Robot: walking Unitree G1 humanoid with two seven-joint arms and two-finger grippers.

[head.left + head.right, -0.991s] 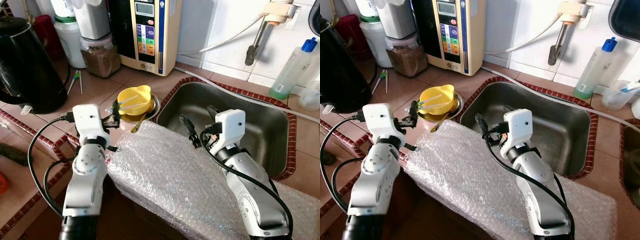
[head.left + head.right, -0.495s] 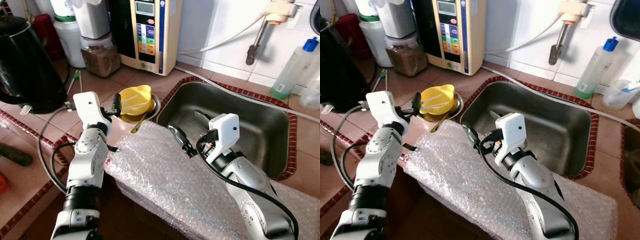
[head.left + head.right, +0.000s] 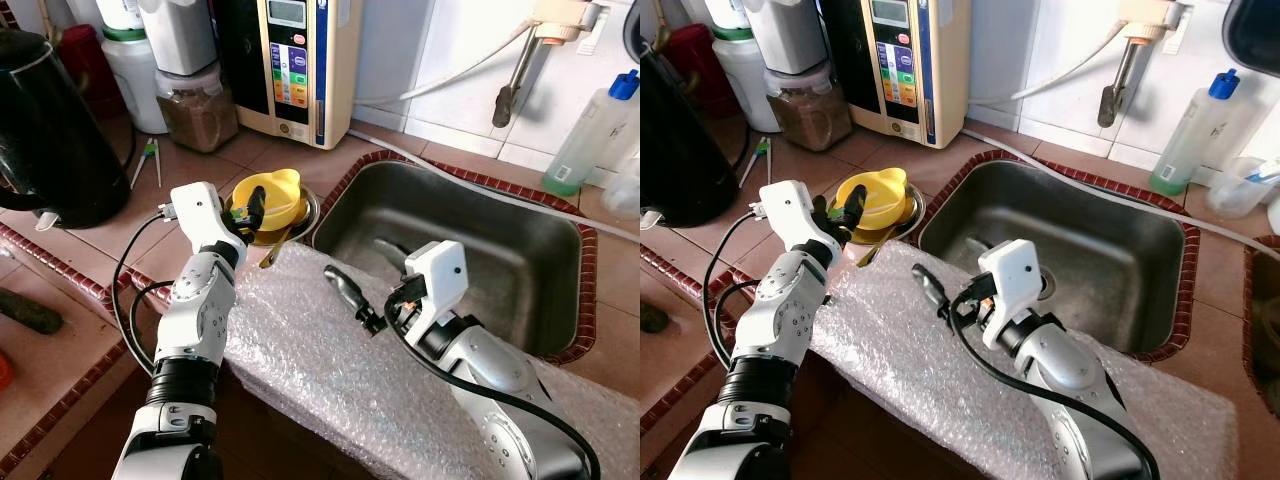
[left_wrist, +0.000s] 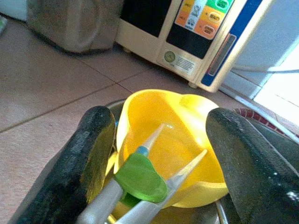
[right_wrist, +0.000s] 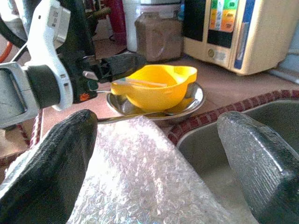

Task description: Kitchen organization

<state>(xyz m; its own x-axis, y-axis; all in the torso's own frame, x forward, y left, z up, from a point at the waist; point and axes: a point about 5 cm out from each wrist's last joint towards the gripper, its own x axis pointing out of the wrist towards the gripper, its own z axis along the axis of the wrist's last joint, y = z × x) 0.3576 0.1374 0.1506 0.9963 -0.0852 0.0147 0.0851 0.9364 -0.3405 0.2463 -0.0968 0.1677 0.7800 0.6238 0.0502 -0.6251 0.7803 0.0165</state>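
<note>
Far left of the counter: black kettle [image 3: 50, 120], same spot as a second ago. Behind it, a jar of brown powder [image 3: 195, 108] and the cream water purifier [image 3: 293, 65] against the wall, unmoved.

Left gripper [image 3: 252, 207]: a second ago it sat short of the yellow bowl [image 3: 272, 197], fingers just beside the near rim. Now the arm has reached forward and the fingers stand at the bowl itself. In the left wrist view the two black fingers [image 4: 91, 154] are spread wide, one on either side of the bowl, holding nothing. Whether they touch the rim, cannot tell.

Yellow bowl: sits in a shallow steel dish [image 5: 189, 100] on the tiled counter, just left of the sink's [image 3: 470, 240] left edge. Position unchanged across the second. Inside it lies a pair of pale tongs with a green clip [image 4: 140, 179], tips pointing into the bowl.

Bubble wrap sheet [image 3: 340, 350]: draped over the counter edge in front of bowl and sink, as before.

Right gripper [image 3: 350, 295]: a second ago it was over the sink's near-left corner. It has since swung leftward and now hangs over the bubble wrap, pointing toward the bowl. Fingers [image 5: 51, 163] well apart, empty.

Right side: wall tap [image 3: 520, 65] and green-tinted bottle with blue cap [image 3: 590, 135], unchanged.
</note>
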